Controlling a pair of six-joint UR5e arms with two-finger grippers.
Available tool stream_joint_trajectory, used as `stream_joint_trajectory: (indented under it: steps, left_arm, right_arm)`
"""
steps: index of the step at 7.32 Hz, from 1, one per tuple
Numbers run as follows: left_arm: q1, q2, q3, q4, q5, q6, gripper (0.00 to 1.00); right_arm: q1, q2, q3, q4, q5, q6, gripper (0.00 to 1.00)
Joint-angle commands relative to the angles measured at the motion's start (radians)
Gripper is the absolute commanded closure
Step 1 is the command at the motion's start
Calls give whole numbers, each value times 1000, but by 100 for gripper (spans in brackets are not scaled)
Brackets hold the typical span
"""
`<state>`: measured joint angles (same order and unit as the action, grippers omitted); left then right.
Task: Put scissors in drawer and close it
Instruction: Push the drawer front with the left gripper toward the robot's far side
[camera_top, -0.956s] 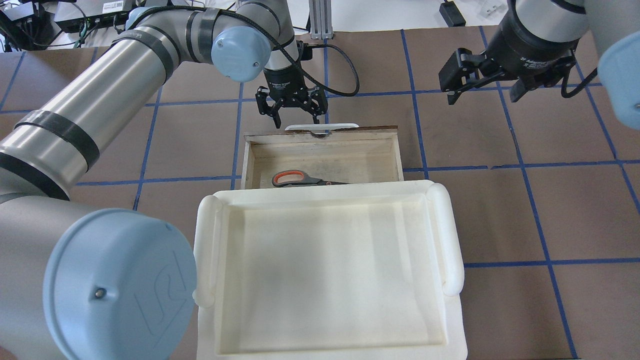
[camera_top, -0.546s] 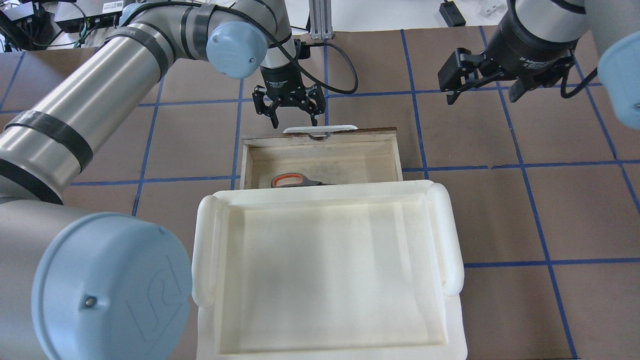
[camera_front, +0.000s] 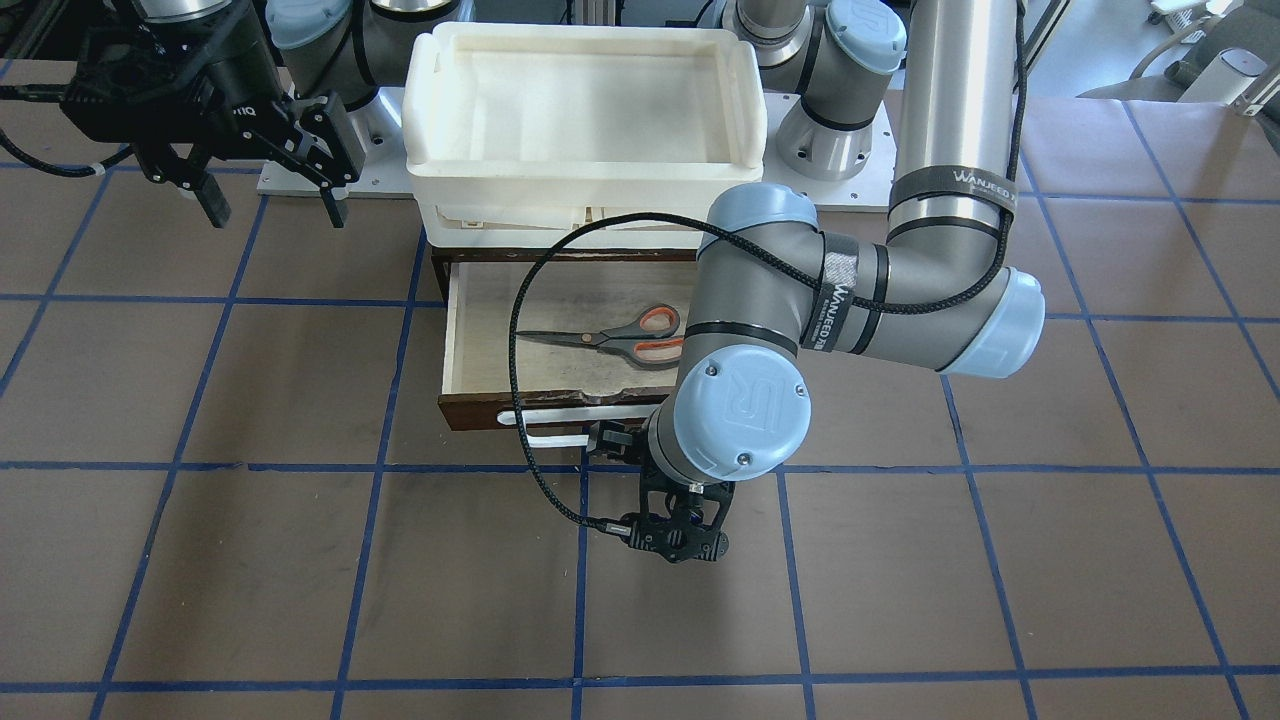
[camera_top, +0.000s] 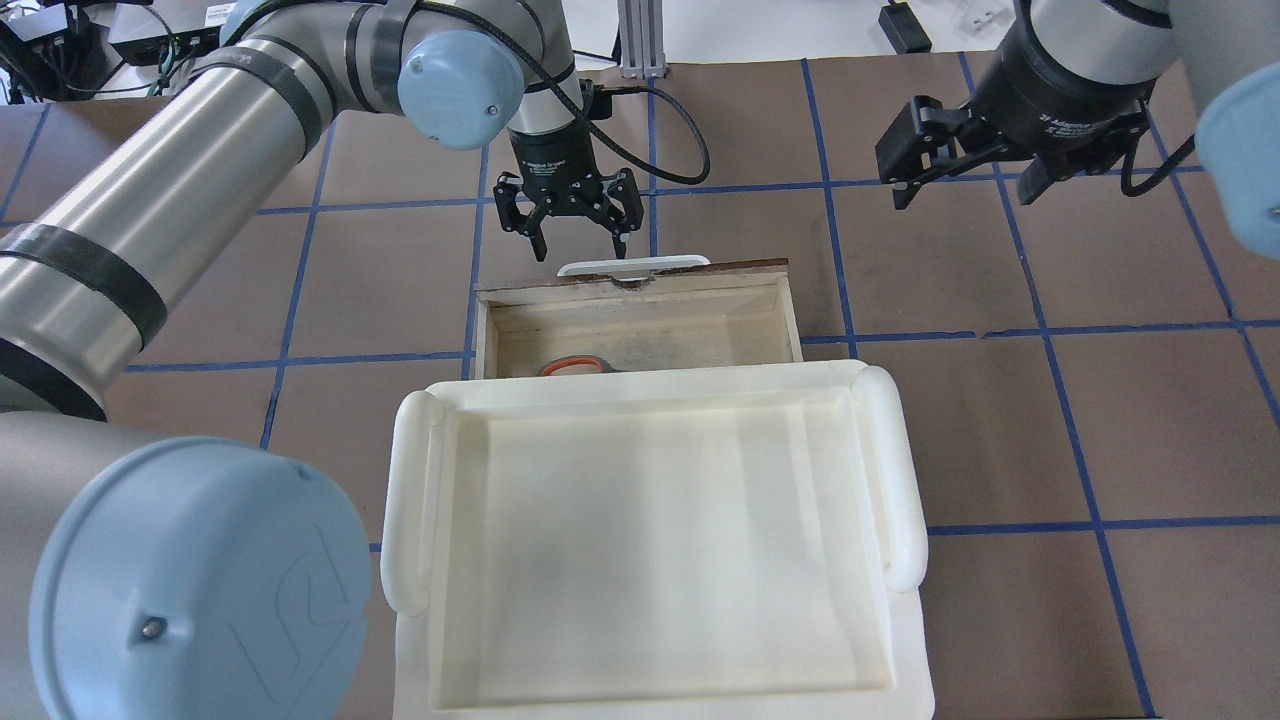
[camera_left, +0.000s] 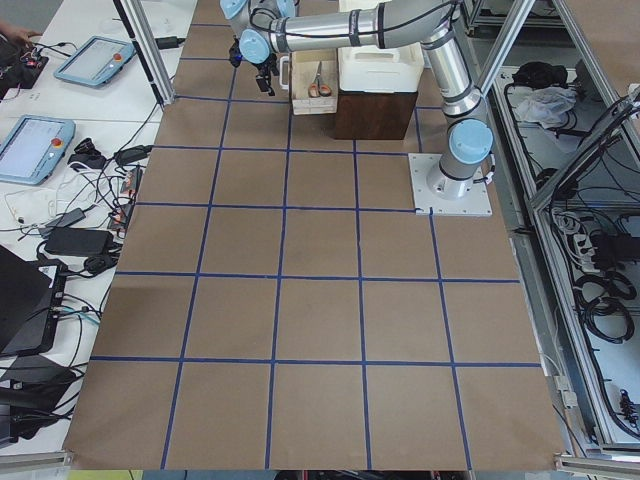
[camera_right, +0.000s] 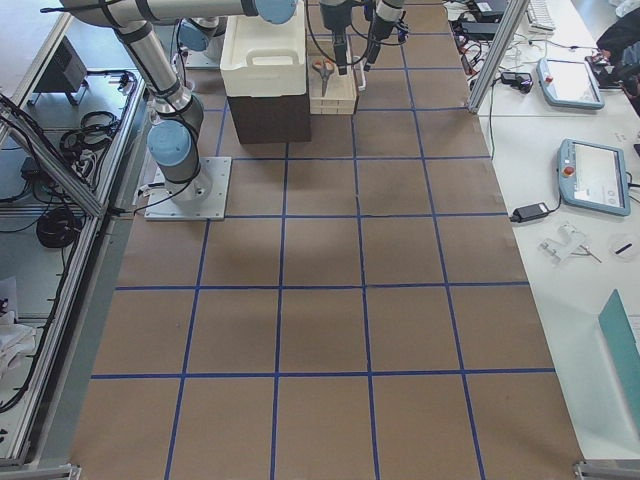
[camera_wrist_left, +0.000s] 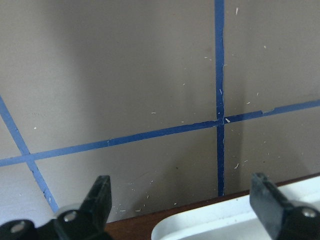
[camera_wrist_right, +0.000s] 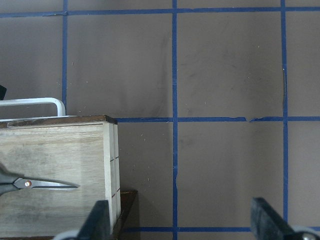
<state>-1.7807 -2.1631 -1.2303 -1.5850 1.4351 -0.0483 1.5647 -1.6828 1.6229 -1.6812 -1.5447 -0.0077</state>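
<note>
Brown table (camera_top: 1000, 420) held the drawer (camera_top: 640, 335), scissors (camera_front: 620, 335) inside. The left gripper (camera_top: 580, 246), by the white handle (camera_top: 632, 265), and the right gripper (camera_top: 965, 190) were both open. A crooked push might jam the drawer.

Drawer (camera_top: 700, 285) slid further in under cream tray (camera_top: 640, 385), also nudged toward my left. White bar handle (camera_top: 633, 266) now nearer tray. Less plywood floor showing. Scissors (camera_top: 572, 364) went from most of handle loop and blades visible to only orange sliver at tray rim. My left gripper (camera_top: 580, 250) moved leftward with drawer front, fingertips slightly closer to tray. My left elbow cap (camera_top: 460, 75) swung left.
</note>
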Motion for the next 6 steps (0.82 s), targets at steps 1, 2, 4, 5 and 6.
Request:
stream_joint_trajectory:
  steps: [1, 2, 4, 5, 6]
  left_arm:
    - [0, 14, -18, -7, 5, -1, 0]
    - [1, 22, -18, -27, 11, 1, 0]
    - [1, 31, -28, -49, 11, 1, 0]
    - [1, 38, -41, -55, 13, 1, 0]
    - [1, 49, -57, -55, 14, 1, 0]
  right_arm:
    - [0, 0, 0, 0, 0, 0, 0]
    - [0, 0, 0, 0, 0, 0, 0]
    - [0, 0, 0, 2, 0, 0, 0]
    - [0, 0, 0, 2, 0, 0, 0]
    - [0, 0, 0, 2, 0, 0, 0]
